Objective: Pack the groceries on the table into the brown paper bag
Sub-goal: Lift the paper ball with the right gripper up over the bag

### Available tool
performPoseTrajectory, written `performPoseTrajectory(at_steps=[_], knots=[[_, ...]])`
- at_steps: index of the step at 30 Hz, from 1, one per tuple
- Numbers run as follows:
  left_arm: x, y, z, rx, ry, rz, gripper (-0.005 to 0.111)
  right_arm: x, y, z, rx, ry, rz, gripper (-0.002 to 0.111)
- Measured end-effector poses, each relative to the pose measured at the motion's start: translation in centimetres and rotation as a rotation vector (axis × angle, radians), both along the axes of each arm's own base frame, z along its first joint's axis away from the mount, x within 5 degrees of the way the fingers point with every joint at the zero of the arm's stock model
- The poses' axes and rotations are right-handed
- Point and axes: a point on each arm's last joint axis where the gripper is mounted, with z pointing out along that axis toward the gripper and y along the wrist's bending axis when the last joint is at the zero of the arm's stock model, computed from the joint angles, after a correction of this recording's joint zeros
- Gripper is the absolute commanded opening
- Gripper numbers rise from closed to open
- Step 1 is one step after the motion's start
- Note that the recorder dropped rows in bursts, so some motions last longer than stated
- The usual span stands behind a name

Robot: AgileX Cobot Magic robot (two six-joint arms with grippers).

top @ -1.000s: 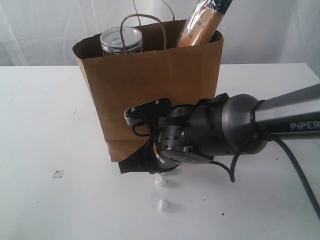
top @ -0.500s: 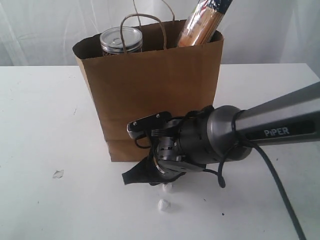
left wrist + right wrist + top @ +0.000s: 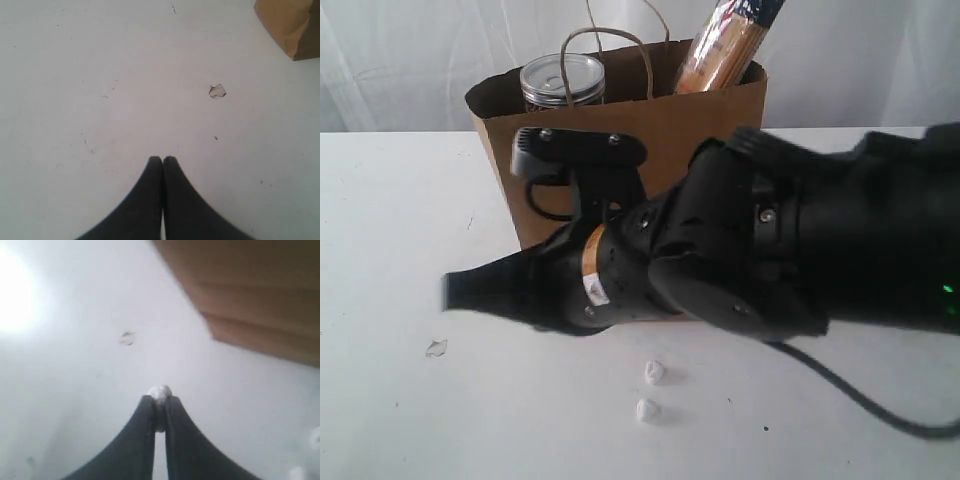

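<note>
White table [image 3: 380, 220] is left open at the left, marked only by a torn scrap [image 3: 437, 348]; the left gripper [image 3: 162, 159] is held pressed together over it. Since a second ago the right gripper [image 3: 455, 290] has been raised and swung leftward, and a small pale crumb [image 3: 160, 391] is pinched at its tips. The kraft bag [image 3: 495, 150] is seen upright behind, with jar [image 3: 563, 82] and spaghetti [image 3: 725, 45] poking above its rim. Two white lumps [image 3: 654, 372] are seen in front.
</note>
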Motion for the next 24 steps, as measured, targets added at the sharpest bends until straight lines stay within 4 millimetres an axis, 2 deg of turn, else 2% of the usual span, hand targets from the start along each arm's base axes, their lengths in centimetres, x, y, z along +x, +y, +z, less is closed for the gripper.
performPoseTrajectory(at_steps=[3,6,9,11,15,21,24], knots=[[0.0,0.0,0.0,0.0,0.0,0.0,0.0,-4.7,2.5,2.7,0.185,-0.036,0.187,0.0],[0.0,0.0,0.0,0.0,0.0,0.0,0.0,-6.1,4.0,5.2,0.408,-0.195,0.32,0.0],[0.0,0.0,0.0,0.0,0.0,0.0,0.0,-5.9,4.4,8.4,0.607,-0.447,0.4,0.0],[0.0,0.0,0.0,0.0,0.0,0.0,0.0,-4.9,4.0,10.2,0.627,-0.617,0.401,0.0],[0.0,0.0,0.0,0.0,0.0,0.0,0.0,-1.2,2.2,12.0,0.523,-0.832,0.29,0.0],[0.0,0.0,0.0,0.0,0.0,0.0,0.0,5.2,-2.6,11.9,0.407,-0.853,-0.065,0.0],[0.0,0.0,0.0,0.0,0.0,0.0,0.0,7.2,-4.7,11.8,0.401,-0.821,-0.205,0.0]])
